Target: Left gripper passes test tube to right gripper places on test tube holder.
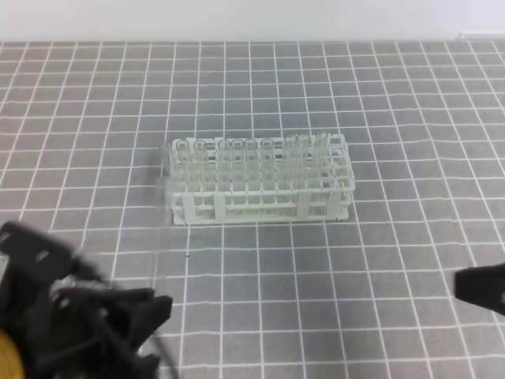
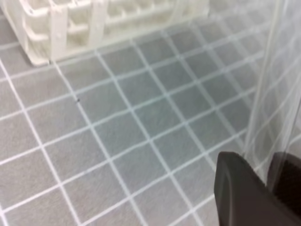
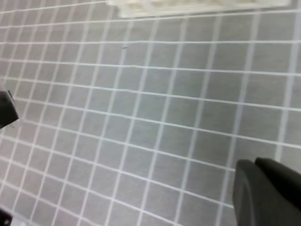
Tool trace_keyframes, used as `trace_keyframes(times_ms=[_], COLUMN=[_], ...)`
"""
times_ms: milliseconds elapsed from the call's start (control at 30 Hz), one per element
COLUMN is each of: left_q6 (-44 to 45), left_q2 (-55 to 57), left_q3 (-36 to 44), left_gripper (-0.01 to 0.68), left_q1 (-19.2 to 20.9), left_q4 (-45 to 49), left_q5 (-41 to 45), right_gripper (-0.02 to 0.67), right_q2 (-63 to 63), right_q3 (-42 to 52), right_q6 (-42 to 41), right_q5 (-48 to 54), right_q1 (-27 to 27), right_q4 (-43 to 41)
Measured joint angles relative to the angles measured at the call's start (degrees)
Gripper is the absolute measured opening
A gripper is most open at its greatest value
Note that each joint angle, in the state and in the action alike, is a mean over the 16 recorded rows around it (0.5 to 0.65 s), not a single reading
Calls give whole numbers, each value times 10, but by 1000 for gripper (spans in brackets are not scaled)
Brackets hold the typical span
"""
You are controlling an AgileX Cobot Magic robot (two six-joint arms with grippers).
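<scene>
Left gripper (image 1: 154,332) holds test tube (image 1: 160,237) upright, front-left of test tube holder (image 1: 260,178).
Jaws pinch the tube's lower end above the gridded bench (image 1: 331,300). Right gripper (image 1: 473,286) closed, empty, far right.

**A laboratory-style test bench**

The setting reads as a lab or robot test station. A white lattice test tube holder (image 1: 264,185), two-tiered with rows of square holes, stands on the bench (image 1: 379,103), and clear glass tubes (image 1: 237,162) stand upright in it. The bench is covered with a grey mat ruled in a regular white grid. A plain white wall runs along the far edge. Black robot arm hardware intrudes at the lower corners.
</scene>
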Motion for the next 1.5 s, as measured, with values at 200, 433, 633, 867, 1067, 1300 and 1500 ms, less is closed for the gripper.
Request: trace_keyframes(times_ms=[200, 433, 633, 867, 1067, 1300, 1500], left_q6=[-39, -57, -57, -56, -55, -54, -52], left_q2=[-77, -104, -85, -44, -18, -9, -3], left_q3=[92, 137, 143, 142, 140, 124, 101], left_gripper=[52, 63, 69, 69, 75, 63, 69], left_q1=[1, 1, 1, 0, 0, 0, 0], left_q4=[-1, -1, -1, 2, 8, 23, 33], left_q5=[-100, -172, -202, -219, -227, -217, -188], right_gripper=[-13, -13, -13, -13, -13, -9, 55], right_q2=[62, 140, 173, 158, 139, 136, 146], right_q3=[-37, -88, -110, -58, 21, 86, 90], right_q6=[7, 20, 26, 21, 17, 31, 48], right_q5=[-47, -142, -267, -488, -671, -791, -801], right_q1=[101, 253, 373, 465, 503, 519, 521], right_q4=[-4, -60, -136, -194, -204, -200, -200])
